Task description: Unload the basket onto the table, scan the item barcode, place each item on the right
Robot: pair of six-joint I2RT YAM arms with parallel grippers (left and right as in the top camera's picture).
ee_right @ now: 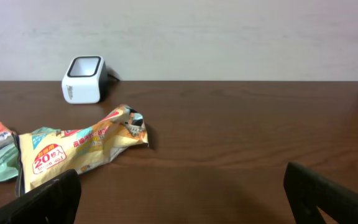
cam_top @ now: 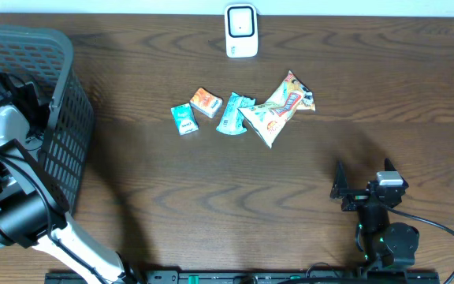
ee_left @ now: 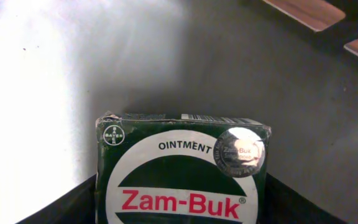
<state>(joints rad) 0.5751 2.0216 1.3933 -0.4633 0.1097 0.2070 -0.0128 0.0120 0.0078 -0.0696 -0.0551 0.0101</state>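
A dark green Zam-Buk ointment box (ee_left: 182, 168) fills the left wrist view, lying on the basket's pale grey floor. My left gripper (ee_left: 180, 190) is down inside the grey basket (cam_top: 68, 118), and its two dark fingers press against the left and right sides of the box. In the overhead view the box is hidden by the arm and the basket wall. The white barcode scanner (cam_top: 241, 31) stands at the table's far edge, also visible in the right wrist view as the scanner (ee_right: 84, 79). My right gripper (cam_top: 363, 177) rests open and empty near the front right.
Small items lie mid-table below the scanner: a teal packet (cam_top: 184, 119), an orange box (cam_top: 206, 102), another teal packet (cam_top: 232, 114) and a yellow snack bag (cam_top: 278, 110). The snack bag (ee_right: 79, 146) lies ahead and left of my right gripper (ee_right: 182, 193).
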